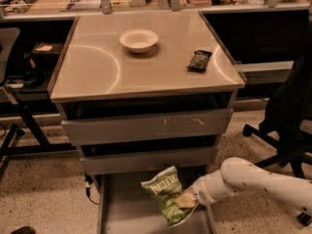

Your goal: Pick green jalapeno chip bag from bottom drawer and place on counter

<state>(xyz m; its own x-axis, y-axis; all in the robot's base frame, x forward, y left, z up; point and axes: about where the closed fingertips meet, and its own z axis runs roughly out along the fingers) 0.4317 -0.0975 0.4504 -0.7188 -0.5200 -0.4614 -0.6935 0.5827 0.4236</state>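
Over the wide, shallow grey metal bottom drawer (122, 216), pulled out at the cabinet's foot: crinkly green jalapeno chip bag (163, 191) with pale block lettering, off the drawer floor and tilted, its top corner overlapping the lower of the two grey upper drawers (146, 161). White arm enters low from the right. Its gripper (187, 202) is at the bag's lower right edge, jaws clenched on the bag there; nothing else appears to support it. Handling judgement: a light, air-filled pouch, soft and compliant, with a slick skin and brittle contents. The hold is off-centre on an edge, so the bag may swing or turn about the jaws on the lift. A seam or crimped edge gives better purchase than the puffed middle, which would squash and crush the chips. Firm pinch, no more. Destination: large square beige-grey glossy bench (97, 67) with faint arc marks, well above the bag. It carries a shallow white bowl (139, 39) toward the back and a small dark brown packet (199, 60) near the right edge; the front-left part shows only the arc marks. Route note: the bag likely needs to come forward, clear of the upper drawer fronts, before rising. Black office chair (287, 116) stands to the right of the cabinet, near the arm.
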